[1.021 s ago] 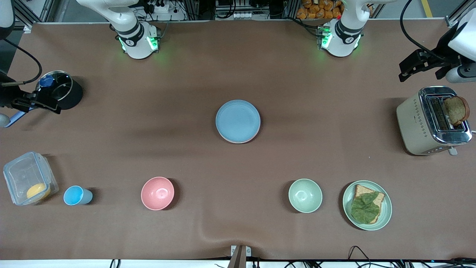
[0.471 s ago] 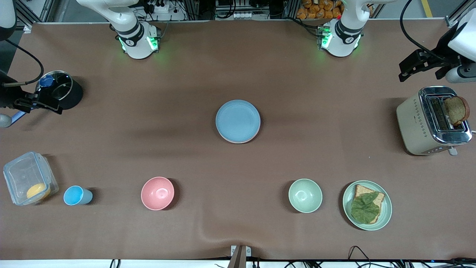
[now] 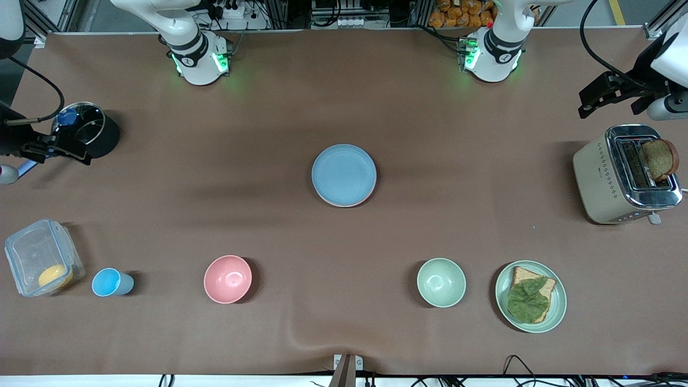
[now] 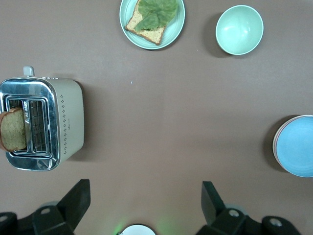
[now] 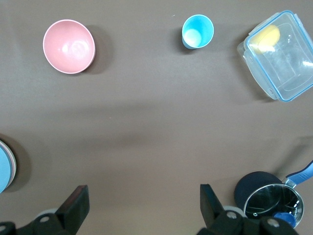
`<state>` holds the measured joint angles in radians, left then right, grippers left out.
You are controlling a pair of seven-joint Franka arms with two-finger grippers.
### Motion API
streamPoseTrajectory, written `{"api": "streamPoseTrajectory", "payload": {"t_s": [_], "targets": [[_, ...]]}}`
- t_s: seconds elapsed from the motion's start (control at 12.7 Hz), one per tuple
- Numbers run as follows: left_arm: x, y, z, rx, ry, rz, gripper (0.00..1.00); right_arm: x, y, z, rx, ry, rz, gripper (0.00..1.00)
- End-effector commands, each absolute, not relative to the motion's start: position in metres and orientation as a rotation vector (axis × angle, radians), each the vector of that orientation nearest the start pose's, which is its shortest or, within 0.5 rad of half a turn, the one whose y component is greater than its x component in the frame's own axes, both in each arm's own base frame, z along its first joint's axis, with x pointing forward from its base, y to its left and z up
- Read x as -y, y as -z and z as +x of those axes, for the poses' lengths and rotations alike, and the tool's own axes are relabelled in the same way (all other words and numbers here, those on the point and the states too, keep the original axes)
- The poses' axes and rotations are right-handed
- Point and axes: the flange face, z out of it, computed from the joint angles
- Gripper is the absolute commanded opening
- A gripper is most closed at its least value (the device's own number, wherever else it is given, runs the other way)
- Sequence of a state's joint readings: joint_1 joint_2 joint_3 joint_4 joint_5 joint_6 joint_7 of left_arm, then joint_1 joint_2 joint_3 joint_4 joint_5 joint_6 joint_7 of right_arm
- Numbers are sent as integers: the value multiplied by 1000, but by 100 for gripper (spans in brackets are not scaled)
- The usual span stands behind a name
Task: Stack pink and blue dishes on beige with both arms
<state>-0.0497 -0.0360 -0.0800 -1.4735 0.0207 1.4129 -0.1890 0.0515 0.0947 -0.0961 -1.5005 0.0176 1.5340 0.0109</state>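
Observation:
The light blue plate (image 3: 344, 174) lies at the table's middle, on top of a stack. A thin pale pink rim (image 3: 357, 203) peeks out under it. The beige plate is hidden beneath; I cannot tell it apart. The stack's edge also shows in the left wrist view as the blue plate (image 4: 299, 147), and in the right wrist view as a blue sliver (image 5: 3, 171). My left gripper (image 3: 588, 103) (image 4: 145, 190) hangs open and empty over the table's left-arm end, near the toaster. Over the right-arm end, by the pot, my right gripper (image 3: 75, 151) (image 5: 143, 192) is open and empty.
A toaster (image 3: 623, 174) holding a bread slice stands at the left arm's end. A green plate with bread and leaf (image 3: 530, 296), a green bowl (image 3: 441, 282), a pink bowl (image 3: 228, 279), a blue cup (image 3: 109, 282) and a clear box (image 3: 40, 257) line the near edge. A black pot (image 3: 88, 134) sits by the right gripper.
Both grippers have stayed where they were. The plates and everything else have stayed still.

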Motion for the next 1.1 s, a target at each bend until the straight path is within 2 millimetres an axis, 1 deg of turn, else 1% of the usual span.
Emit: {"api": "streamPoseTrajectory", "payload": {"t_s": [0.0,0.31,0.47,0.63,0.71,0.86,1.02], "targets": [[54,-679,519,107,-48,-3104,100,17,-604,581,-105,-88,-3129,100],[52,-679,518,113,-56,-3109,100,17,-604,581,-103,-91,-3129,100],[43,-673,519,113,-79,-3109,100,16,-604,581,-100,-91,-3129,100],[43,-666,519,105,-105,-3119,100,17,-604,581,-103,-91,-3129,100],[37,-665,521,123,-106,-3124,100,17,-604,580,-103,-93,-3129,100],[36,-668,523,124,-92,-3124,100,17,-604,580,-103,-93,-3129,100],[37,-667,524,119,-96,-3121,100,17,-604,580,-103,-93,-3129,100]]}}
